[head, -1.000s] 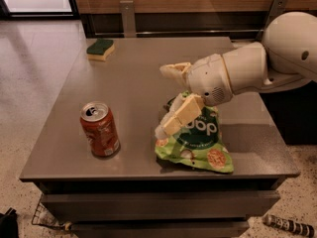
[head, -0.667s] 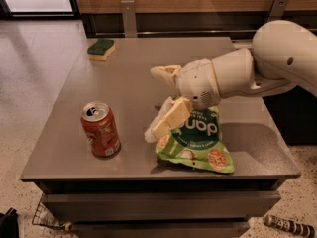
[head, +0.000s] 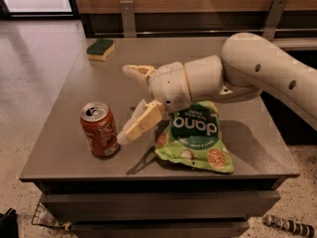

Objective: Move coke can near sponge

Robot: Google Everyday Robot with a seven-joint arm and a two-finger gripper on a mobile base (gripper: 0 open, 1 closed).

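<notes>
The coke can (head: 99, 128) stands upright near the front left of the grey table (head: 64, 133), red-orange with a silver top. The sponge (head: 100, 49), dark green over yellow, lies at the far left corner of the table. My gripper (head: 127, 103) is open just right of the can, its fingers spread wide. One finger (head: 140, 124) points down toward the can and its tip almost touches the can's side. The other finger (head: 137, 72) sits higher and farther back. The can is not between the fingers.
A green snack bag (head: 194, 135) lies flat on the table right of the gripper, partly under my arm (head: 257, 71). The table's front edge is close to the can. A wooden wall and metal rail run behind the table.
My arm has swung left across the table. The gripper has moved from over the snack bag toward the can. The can, the sponge and the bag have stayed put.
</notes>
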